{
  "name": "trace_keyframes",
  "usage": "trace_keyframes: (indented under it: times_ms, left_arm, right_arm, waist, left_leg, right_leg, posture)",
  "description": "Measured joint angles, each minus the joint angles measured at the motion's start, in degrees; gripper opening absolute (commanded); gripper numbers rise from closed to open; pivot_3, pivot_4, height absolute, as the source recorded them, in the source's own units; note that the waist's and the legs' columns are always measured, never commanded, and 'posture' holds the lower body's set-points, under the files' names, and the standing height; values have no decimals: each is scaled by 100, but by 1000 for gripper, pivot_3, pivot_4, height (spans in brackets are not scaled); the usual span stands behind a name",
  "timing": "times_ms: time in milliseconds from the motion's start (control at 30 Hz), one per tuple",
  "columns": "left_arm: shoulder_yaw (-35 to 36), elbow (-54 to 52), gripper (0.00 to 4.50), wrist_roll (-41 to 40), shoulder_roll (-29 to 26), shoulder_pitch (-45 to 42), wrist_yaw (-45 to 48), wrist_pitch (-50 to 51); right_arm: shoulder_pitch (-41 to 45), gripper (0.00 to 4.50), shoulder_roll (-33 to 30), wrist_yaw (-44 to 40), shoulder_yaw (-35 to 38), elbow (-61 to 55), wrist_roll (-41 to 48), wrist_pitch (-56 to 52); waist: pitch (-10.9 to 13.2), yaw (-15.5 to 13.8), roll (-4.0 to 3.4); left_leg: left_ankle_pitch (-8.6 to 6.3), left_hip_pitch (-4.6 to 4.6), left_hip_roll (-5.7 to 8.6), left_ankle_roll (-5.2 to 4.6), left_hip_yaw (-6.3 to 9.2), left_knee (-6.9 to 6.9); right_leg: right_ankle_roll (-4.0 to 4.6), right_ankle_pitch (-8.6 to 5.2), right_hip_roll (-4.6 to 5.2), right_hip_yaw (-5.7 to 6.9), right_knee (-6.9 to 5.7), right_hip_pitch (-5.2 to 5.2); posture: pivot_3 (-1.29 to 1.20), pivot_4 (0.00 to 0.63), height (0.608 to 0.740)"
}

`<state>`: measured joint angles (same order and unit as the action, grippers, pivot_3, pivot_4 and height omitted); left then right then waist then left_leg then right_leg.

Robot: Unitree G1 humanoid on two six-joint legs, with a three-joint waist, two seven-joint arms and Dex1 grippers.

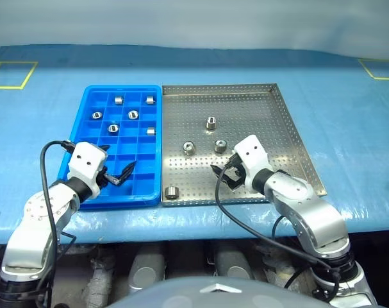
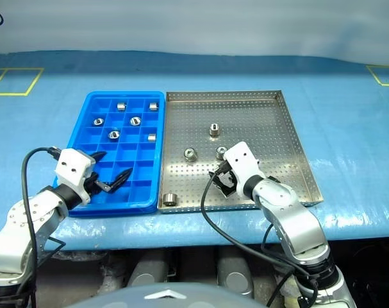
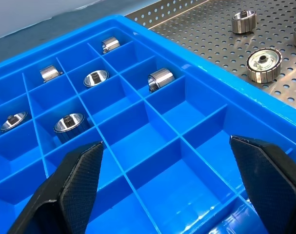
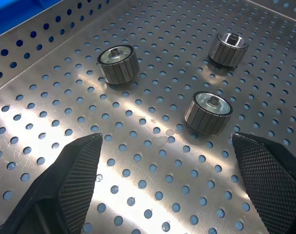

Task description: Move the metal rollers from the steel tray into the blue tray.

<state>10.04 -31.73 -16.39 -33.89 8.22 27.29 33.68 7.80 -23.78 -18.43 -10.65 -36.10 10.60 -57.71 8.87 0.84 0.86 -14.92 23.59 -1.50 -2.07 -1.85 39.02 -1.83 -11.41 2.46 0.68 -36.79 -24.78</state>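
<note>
The steel tray (image 1: 264, 128) lies on the right, side by side with the blue tray (image 1: 141, 168) on the left. Three metal rollers (image 1: 211, 122) (image 1: 189, 147) (image 1: 220, 146) stand near the steel tray's middle, and one more (image 1: 172, 192) sits in its near left corner. Several rollers (image 1: 133, 115) rest in far compartments of the blue tray. My left gripper (image 1: 120, 174) hangs open over the blue tray's near compartments, holding nothing. My right gripper (image 1: 226, 174) is open over the near part of the steel tray, just short of the rollers (image 4: 208, 112) (image 4: 118, 63), with nothing between its fingers (image 4: 79, 180).
Both trays sit on a blue-covered table whose front edge runs just below them. Yellow tape squares (image 1: 11, 74) (image 1: 380, 67) mark the far left and far right. Black cables loop beside each wrist.
</note>
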Motion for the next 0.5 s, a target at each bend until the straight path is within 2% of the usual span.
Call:
trace_keyframes:
  times_ms: [500]
  left_arm:
    - [1, -10, 4500, -47, -16, -73, 70, 49]
  right_arm:
    - [66, 4466, -23, -26, -5, -4, 18, -68]
  waist:
    - [0, -7, 0]
  left_leg:
    - [0, 0, 0, 0, 1, 2]
  right_leg:
    - [0, 0, 0, 1, -1, 1]
  posture:
    - [-31, 150, 740]
